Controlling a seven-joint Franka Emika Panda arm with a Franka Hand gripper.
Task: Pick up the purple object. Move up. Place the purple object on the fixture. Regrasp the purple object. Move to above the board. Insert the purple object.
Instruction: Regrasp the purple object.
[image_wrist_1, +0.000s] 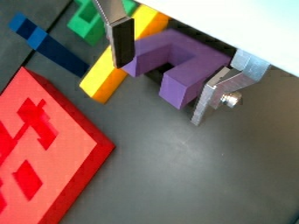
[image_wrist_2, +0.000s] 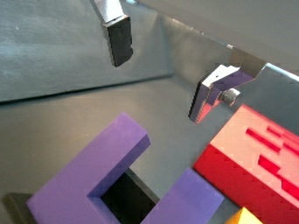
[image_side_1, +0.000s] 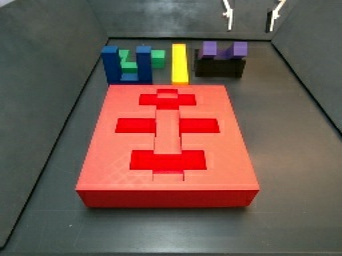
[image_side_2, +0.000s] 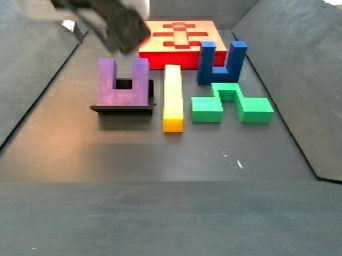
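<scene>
Hanging open and empty above the purple object, the gripper shows its two silver fingers wide apart in a side view, well clear of the block beneath.

- Gripper, wrist views: dark-padded finger and bolted silver finger hang above the purple object, touching neither side; nothing between them. In a wrist view the gripper hangs apart from the purple object.
- Purple object: U-shaped, prongs upward, resting on the fixture, a low black holder; seen also at on the fixture.
- Yellow bar: just beside the purple object, lying flat;.
- Green block: beyond the yellow bar from the purple object;.
- Blue U-shaped block: farthest from the purple object in the row, around the green block's end.
- Board: large red slab with brighter recessed cut-outs, near the purple object but not touching.
</scene>
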